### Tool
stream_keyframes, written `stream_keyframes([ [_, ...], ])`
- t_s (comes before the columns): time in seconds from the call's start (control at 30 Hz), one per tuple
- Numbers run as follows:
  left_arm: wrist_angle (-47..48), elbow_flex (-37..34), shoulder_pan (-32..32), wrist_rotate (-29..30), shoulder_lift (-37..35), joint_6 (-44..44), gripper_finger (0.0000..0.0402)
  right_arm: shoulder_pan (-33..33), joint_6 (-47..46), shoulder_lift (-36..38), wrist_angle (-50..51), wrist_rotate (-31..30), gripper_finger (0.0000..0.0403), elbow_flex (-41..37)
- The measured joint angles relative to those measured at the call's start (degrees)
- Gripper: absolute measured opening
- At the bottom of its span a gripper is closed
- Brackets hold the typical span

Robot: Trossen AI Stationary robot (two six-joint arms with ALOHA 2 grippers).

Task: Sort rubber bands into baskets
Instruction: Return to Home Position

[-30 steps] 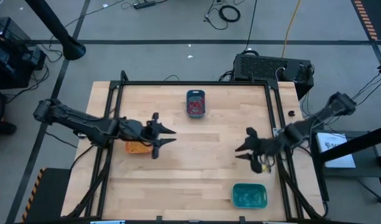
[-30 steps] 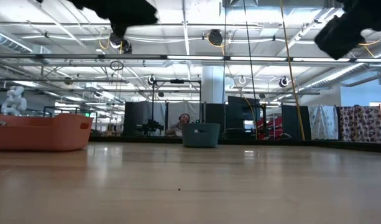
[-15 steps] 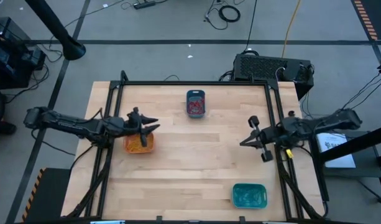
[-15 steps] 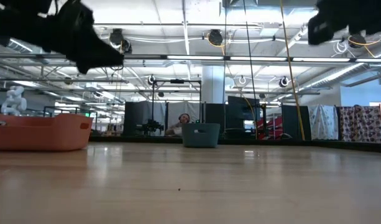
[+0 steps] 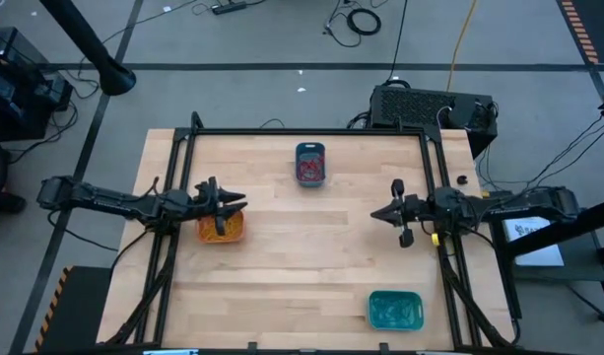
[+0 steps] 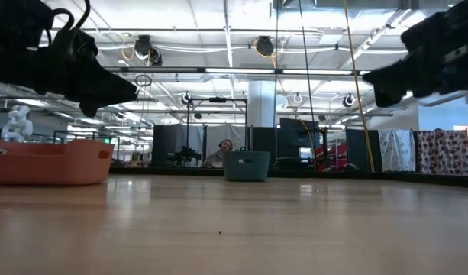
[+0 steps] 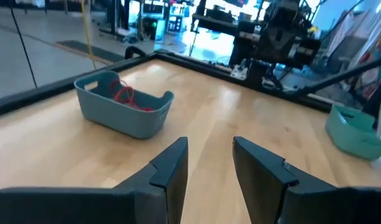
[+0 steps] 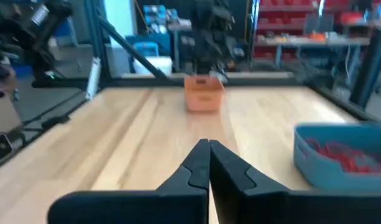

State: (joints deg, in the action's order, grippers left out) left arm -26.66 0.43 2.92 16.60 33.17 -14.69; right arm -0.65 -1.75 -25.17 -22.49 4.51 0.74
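Three baskets stand on the wooden table. The orange basket [image 5: 221,228] at the left holds orange and yellow rubber bands. The dark teal-blue basket [image 5: 310,164] at the far middle holds red rubber bands [image 7: 123,95]. The turquoise basket [image 5: 395,310] is at the near right. My left gripper [image 5: 240,203] hovers open just above the orange basket's far edge, with nothing between its fingers [image 7: 171,171]. My right gripper [image 5: 374,213] is shut and empty, held level above the table's right side and pointing left toward the orange basket [image 8: 204,93].
A black frame rail [image 5: 311,132] runs round the table's edges. A black box [image 5: 432,106] with cables sits past the far right corner. Bare wood [image 5: 311,247] lies between the two grippers and in front of the turquoise basket.
My left gripper has drawn back toward the table's left and far edges, ending over the orange basket, still open. My right gripper has shut, moved toward the far edge and turned level, pointing at the table's left side.
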Motion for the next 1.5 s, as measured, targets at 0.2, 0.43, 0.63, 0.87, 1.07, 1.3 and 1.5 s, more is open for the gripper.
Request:
stream_keyframes([
  [0.2, -1.61, -0.02, 0.07, 1.41, 0.55, -2.62, 0.0134, -1.22, 0.77, 0.25, 3.04, -2.26, 0.0, 0.04],
  [0.43, 0.35, -0.04, 0.04, 7.58, 0.57, -0.89, 0.0134, -1.22, 2.39, 3.89, 3.63, -4.63, 0.0, 0.06],
  [0.63, 0.28, -0.07, 0.04, 7.65, 0.55, 0.41, 0.0134, -1.22, -0.28, 9.77, 11.48, -4.65, 0.0, 0.07],
  [0.87, 0.27, -0.07, 0.04, 7.67, 0.55, 0.41, 0.0134, -1.22, -0.52, 15.86, 18.24, -4.58, 0.0, 0.08],
  [1.07, 0.25, -0.09, 0.04, 7.67, 0.55, 0.38, 0.0134, -1.15, 0.96, 18.21, 21.84, -3.06, 0.0, 0.26],
  [1.3, 0.23, -0.09, 0.04, 7.68, 0.57, 0.36, 0.0134, -1.15, -3.34, 16.98, 21.84, -3.08, 0.0, 0.26],
  [1.5, 0.23, -0.11, 0.04, 7.69, 0.55, 0.27, 0.0134, -1.15, -4.76, 16.92, 21.85, -3.05, 0.0, 0.26],
])
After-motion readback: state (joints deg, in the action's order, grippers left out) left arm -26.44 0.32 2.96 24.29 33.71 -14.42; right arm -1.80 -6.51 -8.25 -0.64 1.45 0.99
